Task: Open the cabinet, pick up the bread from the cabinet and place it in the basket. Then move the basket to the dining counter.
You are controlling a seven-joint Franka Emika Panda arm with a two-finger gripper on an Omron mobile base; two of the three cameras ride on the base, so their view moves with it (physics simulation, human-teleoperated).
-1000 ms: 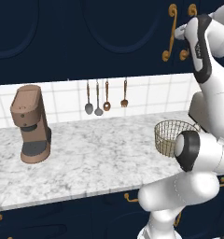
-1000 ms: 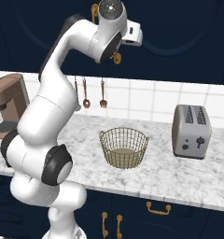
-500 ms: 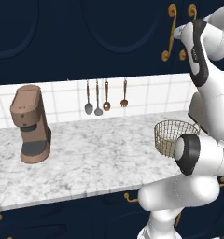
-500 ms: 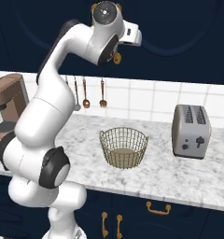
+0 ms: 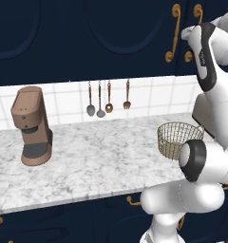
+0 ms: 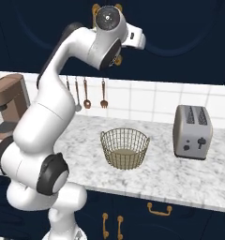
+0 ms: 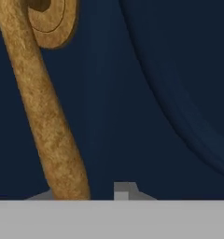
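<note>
- From the left base view, the cabinet (image 5: 135, 42) is shut; its brass handle (image 5: 173, 33) stands beside the raised arm, and the basket (image 5: 177, 138) rests on the marble surface (image 5: 97, 161).
- Right base view: the wrist sits high against the door, above the basket.
- Up close in the hand view, the handle runs well left of centre. Whether the end effector is spread or closed cannot be told. Centre the bar between the fingers before closing, then pull along the door's swing.

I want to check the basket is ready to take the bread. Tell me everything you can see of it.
The basket is a round, bowl-shaped, open wire mesh in pale gold-tan, with a thicker rim and a solid-looking tan base. It stands upright on the marble worktop, apart from the toaster to one side and below the hanging utensils. Nothing lies inside it and nothing touches it but the worktop. In the left base view the arm covers part of it.
</note>
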